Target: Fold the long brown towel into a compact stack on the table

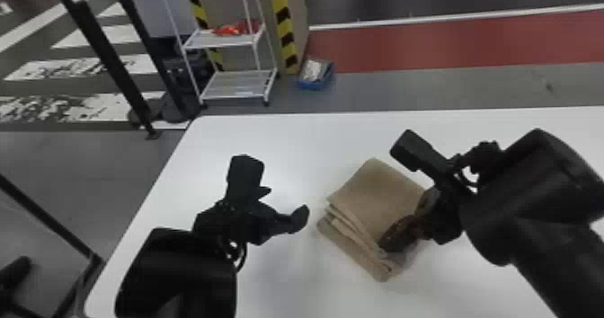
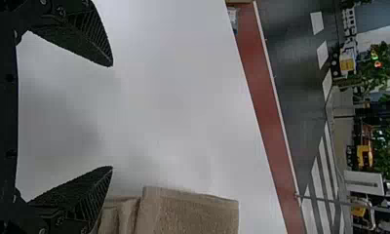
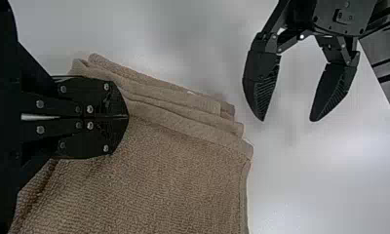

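Looks like final tidying: the brown terry-cloth towel (image 1: 375, 196) is a layered stack on the smooth white counter (image 1: 278, 137). Black two-fingered right claw (image 3: 127, 117) closed at its edge, black left claw (image 2: 112, 117) open beside it. Next: square the layers (edges look uneven), then lift clear.

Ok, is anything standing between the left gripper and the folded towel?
Nothing visible does. From the open left gripper to the brown towel there's just white table. The right gripper, shut, is over at the towel's right side, outside that gap.
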Controlling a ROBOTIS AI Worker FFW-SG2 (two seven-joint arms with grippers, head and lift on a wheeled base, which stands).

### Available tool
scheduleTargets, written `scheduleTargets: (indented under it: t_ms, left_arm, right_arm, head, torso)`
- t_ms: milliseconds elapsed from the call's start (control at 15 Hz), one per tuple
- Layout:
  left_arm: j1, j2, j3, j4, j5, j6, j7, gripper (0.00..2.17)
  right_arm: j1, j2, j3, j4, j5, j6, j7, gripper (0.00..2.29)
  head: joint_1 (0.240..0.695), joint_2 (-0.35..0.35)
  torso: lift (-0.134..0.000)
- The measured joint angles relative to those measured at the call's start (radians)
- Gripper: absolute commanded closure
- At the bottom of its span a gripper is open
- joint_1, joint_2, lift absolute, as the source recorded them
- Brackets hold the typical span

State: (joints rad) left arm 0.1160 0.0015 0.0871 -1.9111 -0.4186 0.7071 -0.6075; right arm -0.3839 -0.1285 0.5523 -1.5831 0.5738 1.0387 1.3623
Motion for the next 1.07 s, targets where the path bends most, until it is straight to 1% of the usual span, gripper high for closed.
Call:
scheduleTargets:
  t_ms: [133, 267, 333, 467, 600, 667, 800, 933, 1067]
  left_arm:
    - [-0.005, 0.000, 0.033, -0.015, 0.011, 0.014, 0.021, 0.14]
    - [0.003, 0.000, 0.032, -0.043, 0.043, 0.012, 0.025, 0.14]
    - [0.009, 0.000, 0.015, -0.051, 0.062, 0.004, 0.027, 0.14]
    - [0.014, 0.000, -0.036, -0.042, 0.084, -0.021, 0.054, 0.14]
    - [0.012, 0.000, -0.090, -0.018, 0.090, -0.053, 0.084, 0.14]
    - [0.008, 0.000, -0.112, -0.006, 0.091, -0.073, 0.101, 0.14]
    - [-0.005, 0.000, -0.147, 0.016, 0.092, -0.091, 0.130, 0.14]
    - [-0.022, 0.000, -0.167, 0.046, 0.092, -0.112, 0.150, 0.14]
    - [-0.029, 0.000, -0.177, 0.065, 0.096, -0.138, 0.158, 0.14]
  right_arm:
    - [0.000, -0.011, 0.000, 0.000, 0.001, -0.008, 0.000, 1.90]
    - [0.000, -0.023, -0.001, -0.001, 0.002, -0.022, 0.000, 1.90]
    - [0.000, -0.026, -0.003, -0.001, 0.004, -0.029, 0.000, 1.90]
    - [0.002, -0.029, -0.003, -0.002, 0.013, -0.037, 0.000, 1.90]
    - [0.004, -0.029, -0.001, -0.002, 0.027, -0.043, 0.000, 1.90]
    - [0.004, -0.032, 0.000, -0.002, 0.034, -0.050, 0.000, 1.90]
    - [0.005, -0.045, -0.003, -0.010, 0.044, -0.069, 0.000, 1.90]
    - [0.011, -0.053, -0.027, -0.036, 0.040, -0.080, 0.000, 1.90]
    - [0.028, -0.056, -0.089, -0.088, 0.003, -0.081, 0.000, 1.90]
  head:
    - [0.695, 0.266]
    - [0.695, 0.267]
    - [0.695, 0.247]
    - [0.695, 0.214]
    - [0.695, 0.185]
    - [0.695, 0.157]
    - [0.695, 0.134]
    - [0.695, 0.117]
    - [0.695, 0.101]
  torso:
    - [-0.124]
    - [-0.124]
    - [-0.124]
    - [-0.124]
    - [-0.124]
    - [-0.124]
    - [-0.124]
    - [-0.124]
    - [-0.124]
